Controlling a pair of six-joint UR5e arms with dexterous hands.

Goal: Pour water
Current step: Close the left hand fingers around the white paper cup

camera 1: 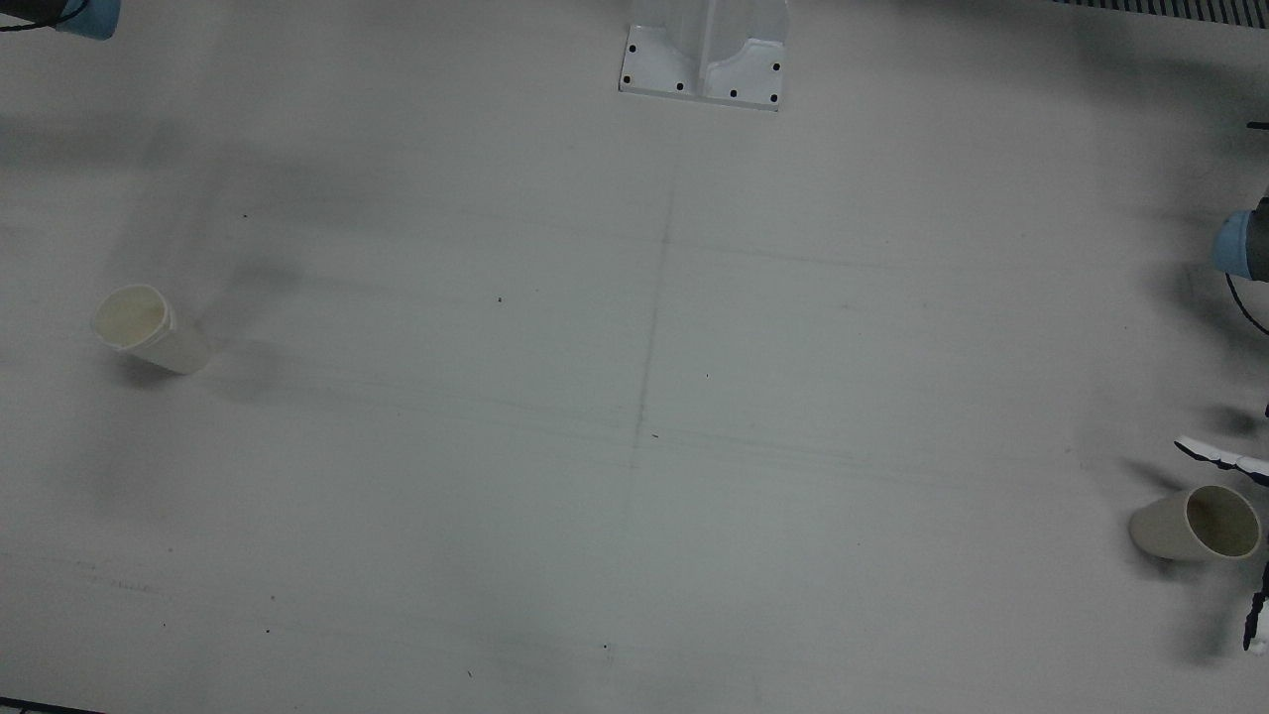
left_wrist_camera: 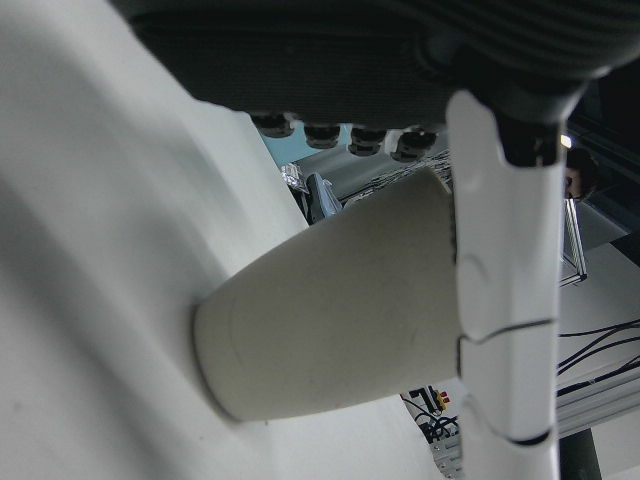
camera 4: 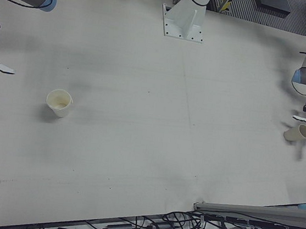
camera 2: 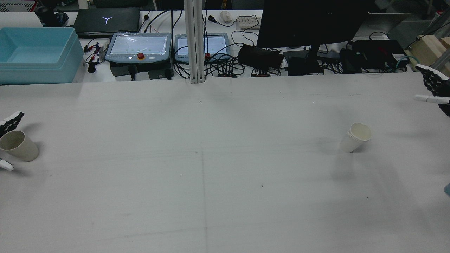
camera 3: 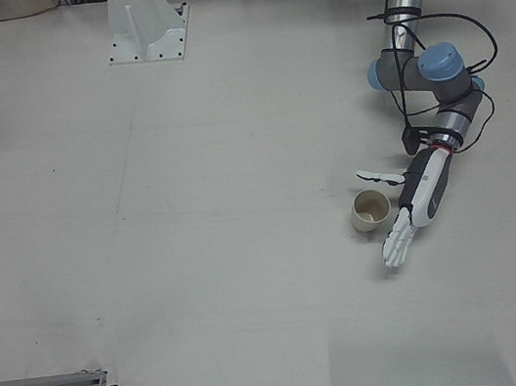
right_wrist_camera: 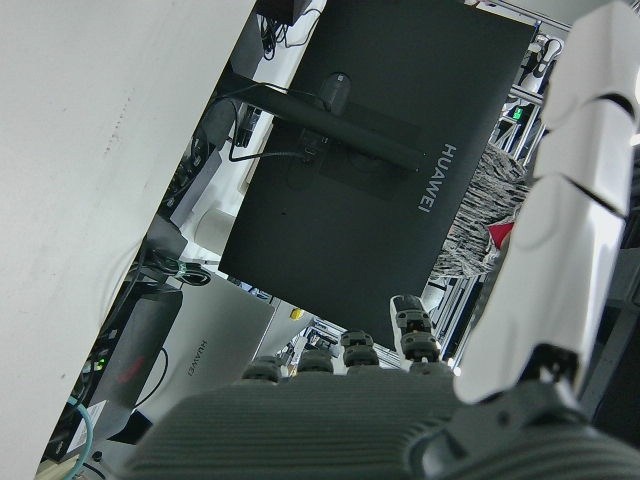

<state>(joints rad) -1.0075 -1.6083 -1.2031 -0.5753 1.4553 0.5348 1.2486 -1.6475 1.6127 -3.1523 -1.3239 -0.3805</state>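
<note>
A beige paper cup [camera 3: 370,211] stands upright on the table in front of my left arm; it also shows in the rear view [camera 2: 18,144] and the front view [camera 1: 1195,524]. My left hand [camera 3: 417,198] is open beside it, with the thumb [camera 3: 379,175] on one side and the fingers [camera 3: 397,244] on the other, and I see no contact. In the left hand view the cup [left_wrist_camera: 330,310] fills the space before the palm. A white paper cup [camera 2: 355,137] stands upright on the right half, also in the right-front view [camera 4: 59,103]. My right hand [camera 2: 434,88] is open, raised and well away from it.
The white table [camera 2: 211,175] is bare between the two cups. A mounting bracket [camera 1: 704,59] is bolted at the robot's side. Beyond the far edge are a blue bin [camera 2: 37,54], two teach pendants [camera 2: 140,47], a monitor [camera 2: 313,24] and cables.
</note>
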